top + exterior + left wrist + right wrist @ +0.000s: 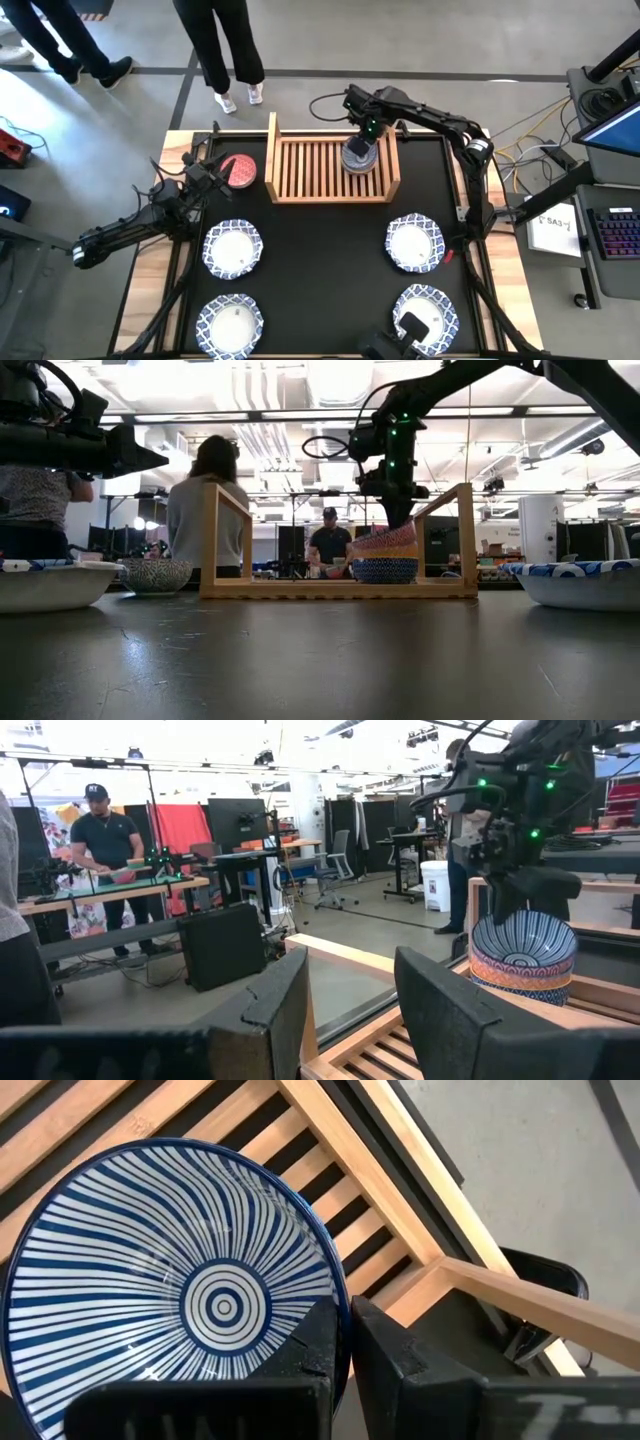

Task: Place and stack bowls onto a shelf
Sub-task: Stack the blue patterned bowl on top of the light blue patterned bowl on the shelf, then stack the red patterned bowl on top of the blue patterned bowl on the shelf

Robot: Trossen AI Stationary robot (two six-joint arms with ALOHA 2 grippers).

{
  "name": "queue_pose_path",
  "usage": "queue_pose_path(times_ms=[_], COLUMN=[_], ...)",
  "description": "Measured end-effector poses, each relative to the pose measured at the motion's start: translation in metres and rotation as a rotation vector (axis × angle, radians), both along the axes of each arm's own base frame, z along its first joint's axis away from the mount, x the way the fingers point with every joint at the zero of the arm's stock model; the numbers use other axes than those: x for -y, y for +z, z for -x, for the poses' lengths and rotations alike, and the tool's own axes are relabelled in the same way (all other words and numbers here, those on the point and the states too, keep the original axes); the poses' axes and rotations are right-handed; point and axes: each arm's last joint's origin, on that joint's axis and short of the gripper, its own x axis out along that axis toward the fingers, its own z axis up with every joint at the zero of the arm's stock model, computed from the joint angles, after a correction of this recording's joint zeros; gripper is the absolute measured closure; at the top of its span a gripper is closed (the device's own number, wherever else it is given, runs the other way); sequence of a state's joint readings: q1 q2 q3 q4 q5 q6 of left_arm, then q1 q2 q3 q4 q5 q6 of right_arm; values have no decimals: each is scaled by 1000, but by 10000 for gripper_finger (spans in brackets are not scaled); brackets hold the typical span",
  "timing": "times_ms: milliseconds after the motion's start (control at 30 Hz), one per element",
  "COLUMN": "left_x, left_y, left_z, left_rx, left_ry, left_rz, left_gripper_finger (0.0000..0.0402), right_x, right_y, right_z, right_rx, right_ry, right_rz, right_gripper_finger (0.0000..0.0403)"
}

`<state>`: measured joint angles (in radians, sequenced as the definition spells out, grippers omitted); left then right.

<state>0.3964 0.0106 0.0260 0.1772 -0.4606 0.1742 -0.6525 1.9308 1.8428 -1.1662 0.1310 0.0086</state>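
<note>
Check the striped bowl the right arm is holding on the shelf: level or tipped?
Tipped. The striped bowl leans on the stack on the shelf, its rim pinched by the right end effector.

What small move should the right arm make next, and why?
Probably open the right gripper and lift clear. Its fingers pinch the rim of the striped bowl, which sits tilted on a stack of small bowls on the right side of the shelf; releasing should let it settle. The left gripper waits near the red bowl.
</note>
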Motion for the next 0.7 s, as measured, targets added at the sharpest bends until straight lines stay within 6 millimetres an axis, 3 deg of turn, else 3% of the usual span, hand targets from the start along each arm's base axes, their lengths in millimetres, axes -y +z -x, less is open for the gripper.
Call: queue_pose_path(times_ms=[133, 400, 700], left_x=[0, 0, 0], left_y=[0, 0, 0], left_z=[0, 0, 0], left_rx=[0, 0, 0], left_ry=[0, 0, 0], left_rz=[0, 0, 0], left_gripper_finger=[267, 267, 267], right_x=[0, -3, -14], right_y=[0, 3, 44], right_z=[0, 1, 17], right_rx=[-2, 33, 115], right_ry=[-4, 9, 34], right_rz=[-6, -41, 31], right_gripper_finger=[381, 320, 278])
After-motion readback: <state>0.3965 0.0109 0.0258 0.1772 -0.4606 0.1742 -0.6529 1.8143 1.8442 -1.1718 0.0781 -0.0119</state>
